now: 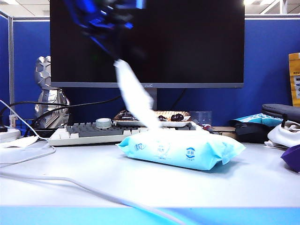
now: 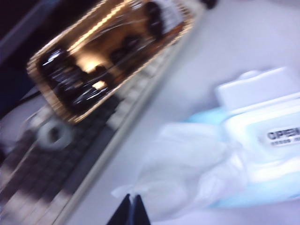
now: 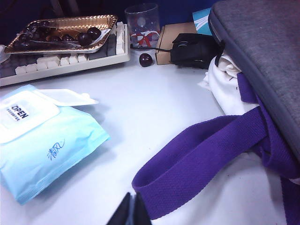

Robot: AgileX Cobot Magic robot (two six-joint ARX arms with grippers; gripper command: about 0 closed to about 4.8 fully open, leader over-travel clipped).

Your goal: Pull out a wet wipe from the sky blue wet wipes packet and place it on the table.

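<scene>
Blue partition panels and a dark monitor [image 1: 147,42] backed the table [image 1: 140,183], where the sky blue wet wipes packet [image 1: 180,149] lay flat in front of the keyboard [image 1: 91,132]. High above the packet, the left gripper [image 1: 115,55] was clamped shut on the wet wipe [image 1: 136,98], stretching it taut from the packet's opening so it would slide free. Beside the packet, the right gripper [image 3: 131,210] sat low and closed, empty, clear of the pull.

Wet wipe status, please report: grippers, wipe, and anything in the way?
Left gripper shut on wet wipe, raised above packet. Wipe stretched, lower end at packet opening. Right gripper shut, low over table beside purple strap. Keyboard behind packet.
</scene>
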